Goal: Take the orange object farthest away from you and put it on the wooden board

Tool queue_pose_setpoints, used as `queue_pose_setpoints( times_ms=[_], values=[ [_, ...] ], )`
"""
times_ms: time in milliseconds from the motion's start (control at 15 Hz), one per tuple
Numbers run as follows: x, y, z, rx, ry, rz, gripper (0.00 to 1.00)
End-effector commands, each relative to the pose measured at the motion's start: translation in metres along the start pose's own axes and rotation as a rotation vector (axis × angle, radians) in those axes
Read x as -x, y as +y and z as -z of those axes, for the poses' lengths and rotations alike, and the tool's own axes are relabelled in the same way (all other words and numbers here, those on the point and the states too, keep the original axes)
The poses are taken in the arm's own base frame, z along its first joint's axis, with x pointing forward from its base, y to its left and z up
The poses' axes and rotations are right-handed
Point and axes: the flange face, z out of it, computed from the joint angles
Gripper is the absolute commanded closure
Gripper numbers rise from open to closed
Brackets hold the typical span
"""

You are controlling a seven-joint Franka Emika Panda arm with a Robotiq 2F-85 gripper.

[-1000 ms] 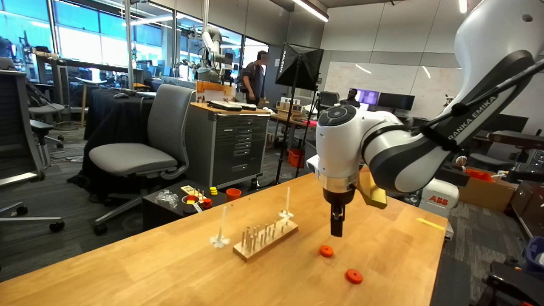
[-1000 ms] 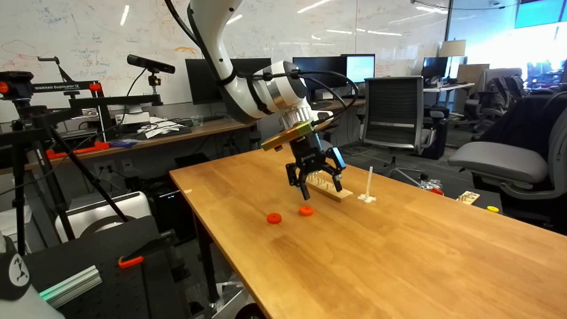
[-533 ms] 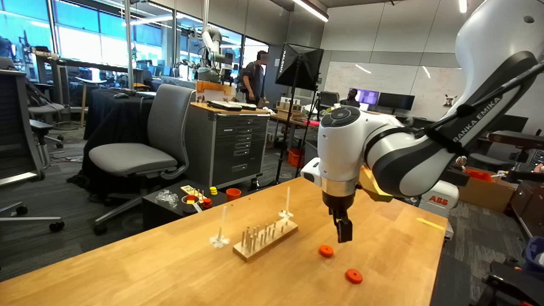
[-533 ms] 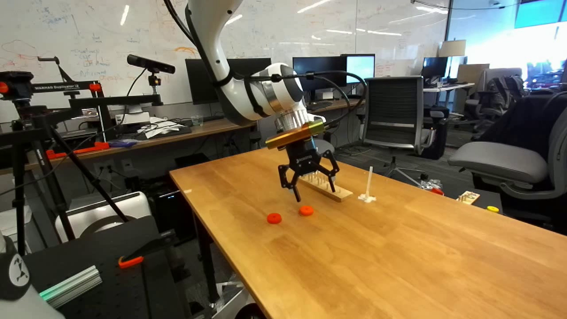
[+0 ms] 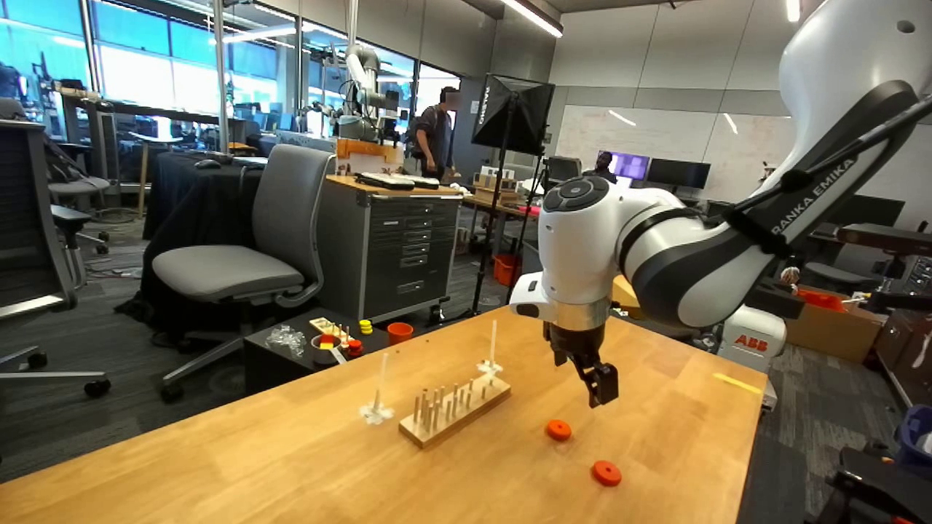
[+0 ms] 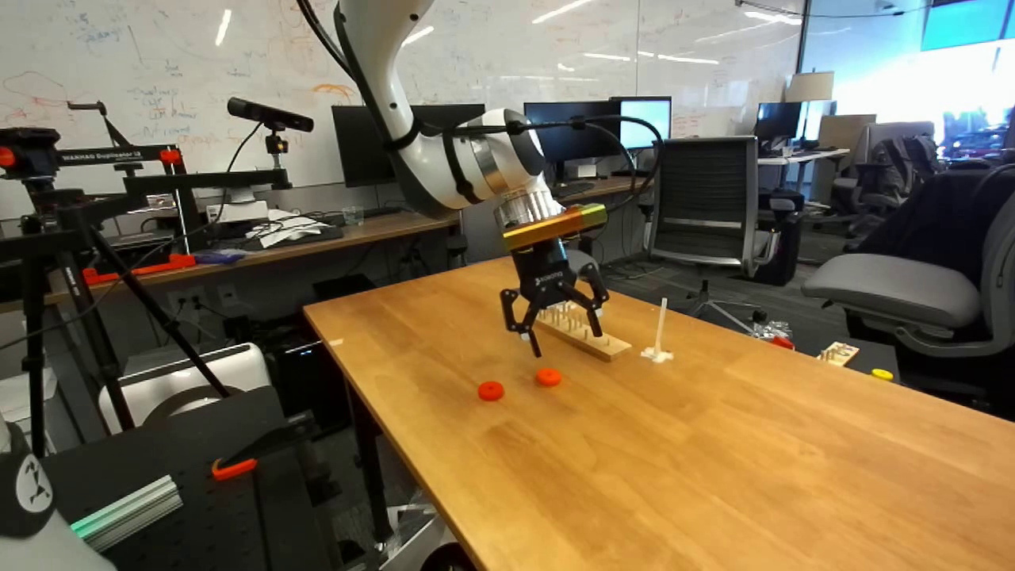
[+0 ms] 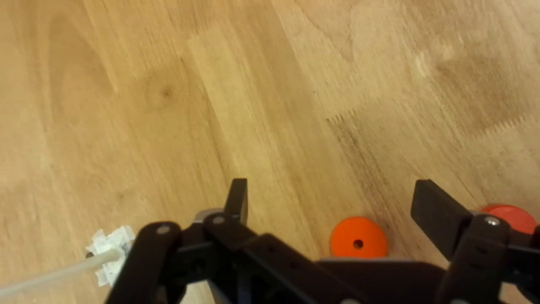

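Two taped upright sticks (image 5: 381,382) stand near the pegged wooden board (image 5: 466,416), and the orange piece (image 5: 559,430) lies between that board and a redder disc (image 5: 606,473), apart from both, on the tabletop (image 6: 714,444). The tool (image 6: 568,344) hangs above, jaws spread wide and gripping nothing, hiding part of the board in an exterior view. "EMIKA" reads along the arm (image 5: 677,255), "ABB" on a white housing (image 5: 750,353).

Orange object (image 7: 356,230): small round disc, its dark hole visible in the wrist view, lying flat on the bench (image 5: 291,458), near but apart from the wooden board (image 5: 464,416), a pale oblong base bearing thin upright pegs
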Motion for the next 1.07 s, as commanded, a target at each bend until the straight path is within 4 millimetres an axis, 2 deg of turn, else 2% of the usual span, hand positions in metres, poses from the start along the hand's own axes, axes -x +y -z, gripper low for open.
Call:
queue_pose_setpoints(
  times_ms=[0,267,667,1000],
  values=[
    [0.000,0.001,0.003,0.004,-0.001,-0.050,0.00],
    [-0.001,-0.002,0.000,-0.002,-0.004,-0.059,0.00],
    [-0.014,-0.012,-0.013,-0.017,0.125,0.125,0.00],
    [-0.021,-0.018,-0.033,-0.072,0.200,0.264,0.00]
  ],
)
